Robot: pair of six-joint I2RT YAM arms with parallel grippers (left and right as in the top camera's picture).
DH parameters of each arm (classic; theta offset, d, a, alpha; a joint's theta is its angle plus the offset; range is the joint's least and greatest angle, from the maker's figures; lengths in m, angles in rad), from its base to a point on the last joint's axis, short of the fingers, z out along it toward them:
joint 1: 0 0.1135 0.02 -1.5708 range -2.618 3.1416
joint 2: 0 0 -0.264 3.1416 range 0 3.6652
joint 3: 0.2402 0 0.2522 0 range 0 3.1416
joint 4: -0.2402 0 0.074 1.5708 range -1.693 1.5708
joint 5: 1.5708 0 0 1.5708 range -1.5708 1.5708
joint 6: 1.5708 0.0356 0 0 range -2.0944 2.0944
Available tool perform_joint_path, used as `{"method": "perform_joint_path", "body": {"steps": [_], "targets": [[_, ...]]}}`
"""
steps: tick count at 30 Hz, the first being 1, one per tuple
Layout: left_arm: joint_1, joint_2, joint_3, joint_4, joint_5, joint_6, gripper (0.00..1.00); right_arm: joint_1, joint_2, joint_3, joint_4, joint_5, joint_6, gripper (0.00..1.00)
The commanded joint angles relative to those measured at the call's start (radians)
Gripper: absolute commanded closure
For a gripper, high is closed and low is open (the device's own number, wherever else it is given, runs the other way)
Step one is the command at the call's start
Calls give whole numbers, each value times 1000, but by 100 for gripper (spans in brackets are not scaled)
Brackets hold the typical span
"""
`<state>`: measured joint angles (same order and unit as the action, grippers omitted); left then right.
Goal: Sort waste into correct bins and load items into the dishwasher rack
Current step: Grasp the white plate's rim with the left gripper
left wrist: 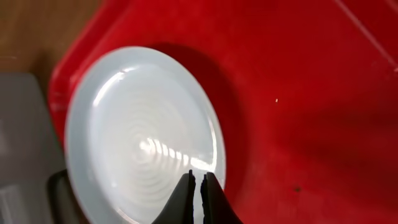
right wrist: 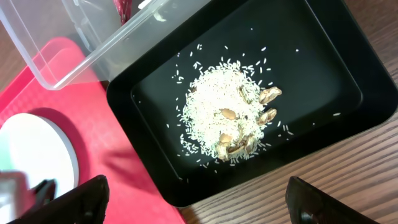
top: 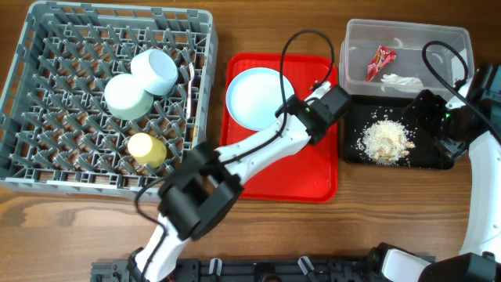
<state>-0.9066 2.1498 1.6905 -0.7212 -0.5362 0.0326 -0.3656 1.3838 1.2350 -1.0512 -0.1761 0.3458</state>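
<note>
On the smooth red tray (left wrist: 311,93), round pale-blue ringed plate (left wrist: 137,137) beneath the pressed-together left tool (left wrist: 198,178); right tool (right wrist: 199,191) wide apart.

Overhead straight down, left wrist close over plate (left wrist: 143,137), right wrist above black tray (right wrist: 323,74), plate shared

Tally, overhead view: 1 rack (top: 55,117); 2 bowls (top: 127,95); 1 cup (top: 146,149); 1 fork (top: 190,86); 1 plate (top: 254,98); 1 red tray (top: 297,172); 1 clear tub (top: 407,25); 1 black tray (top: 354,117); 1 wrapper (top: 381,61); 1 napkin (top: 401,80); 1 scrap pile (top: 385,141).
</note>
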Motion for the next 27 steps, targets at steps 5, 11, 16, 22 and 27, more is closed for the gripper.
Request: {"method": "perform_joint_path", "body": {"steps": [5, 11, 16, 22, 27], "targets": [[4, -94, 6, -15, -21, 16, 96, -2, 11, 14, -5, -10, -3, 8], [18, -89, -5, -20, 206, -66, 57, -2, 11, 14, -8, -9, -4, 8], [70, -85, -5, 8, 226, -286, 50, -2, 11, 14, -8, -10, -3, 9], [139, -36, -5, 84, 241, -389, 39, -2, 11, 14, -9, -10, -3, 8], [145, 19, -5, 118, 241, -389, 36, -2, 11, 14, -8, -10, -3, 9]]}}
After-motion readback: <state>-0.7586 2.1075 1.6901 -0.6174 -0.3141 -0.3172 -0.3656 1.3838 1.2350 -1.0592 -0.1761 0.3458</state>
